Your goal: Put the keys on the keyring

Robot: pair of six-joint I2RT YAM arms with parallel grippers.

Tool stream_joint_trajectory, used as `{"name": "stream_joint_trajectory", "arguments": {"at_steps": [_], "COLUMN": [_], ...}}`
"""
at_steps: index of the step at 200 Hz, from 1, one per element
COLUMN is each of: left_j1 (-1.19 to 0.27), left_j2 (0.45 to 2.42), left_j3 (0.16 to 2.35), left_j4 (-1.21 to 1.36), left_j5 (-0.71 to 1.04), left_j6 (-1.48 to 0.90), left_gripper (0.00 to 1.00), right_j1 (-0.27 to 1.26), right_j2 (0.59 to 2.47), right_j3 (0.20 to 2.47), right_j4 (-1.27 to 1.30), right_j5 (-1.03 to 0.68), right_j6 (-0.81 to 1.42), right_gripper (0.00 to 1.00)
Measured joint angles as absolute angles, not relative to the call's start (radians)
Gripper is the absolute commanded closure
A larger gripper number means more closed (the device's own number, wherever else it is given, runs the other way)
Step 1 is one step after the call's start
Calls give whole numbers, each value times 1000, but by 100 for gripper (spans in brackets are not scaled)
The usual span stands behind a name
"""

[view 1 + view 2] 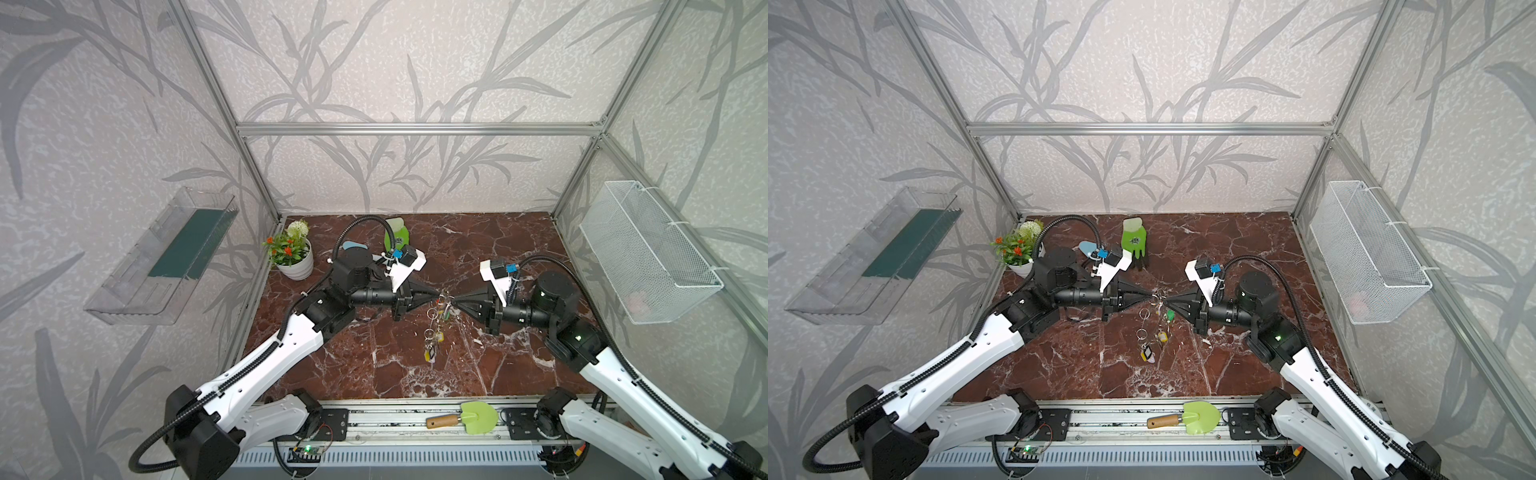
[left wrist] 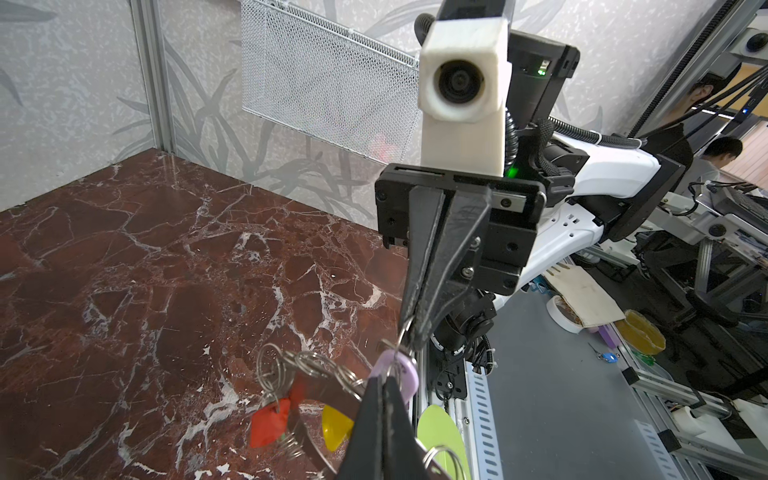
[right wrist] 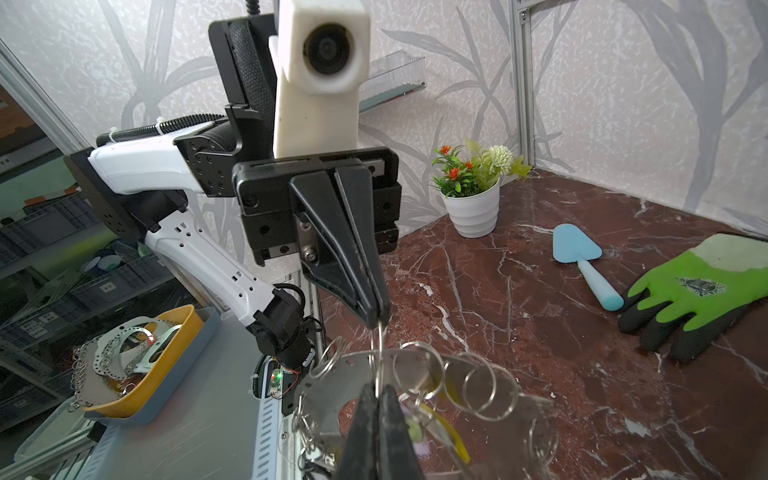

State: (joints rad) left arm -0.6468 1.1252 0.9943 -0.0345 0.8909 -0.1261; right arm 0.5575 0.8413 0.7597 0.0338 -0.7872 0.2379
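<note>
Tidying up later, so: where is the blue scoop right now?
In a top view the blue scoop lies at the back left of the table, between the flower pot and the green glove.

Bench (image 1: 415, 374) (image 1: 1225, 249) (image 2: 166, 270) (image 3: 540, 332): flat slab, dark red-brown marble pattern with white veining, boxed in by papered walls on three sides. Far left corner: white ribbed pot of artificial orange and white flowers (image 1: 296, 266) (image 1: 1021, 266) (image 3: 476, 212), upright. Beside it, along the far side: small pale blue plastic scoop (image 1: 355, 246) (image 1: 1087, 248) (image 3: 582, 257), lying flat. Next over: green work glove with black fingers (image 1: 397, 237) (image 1: 1134, 243) (image 3: 702, 291), flat, back up, cuff toward the far wall. Scoop handle ends just beside the glove's fingertips. Off the slab, on the metal rail at the near edge: green plastic trowel with wooden handle (image 1: 478, 417) (image 1: 1200, 417).
</note>
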Motion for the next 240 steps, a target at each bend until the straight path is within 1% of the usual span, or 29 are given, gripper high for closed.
{"name": "stream_joint_trajectory", "arguments": {"at_steps": [103,182,240], "left_j1": [-646,-659,-661], "left_j2": [1125,1122,1116], "left_j3": [994,994,991], "left_j4": [-38,-37,-37], "left_j5": [879,834,805], "left_j6": [-123,-96,-89], "left_gripper": [100,100,100], "right_j1": [563,569,572], "right_j2": [881,901,891], "right_j3": [759,759,759], "right_j4": [87,109,82], "right_j5": [-805,-810,-763], "right_j6": [268,287,272], "right_gripper": [100,100,100]}}
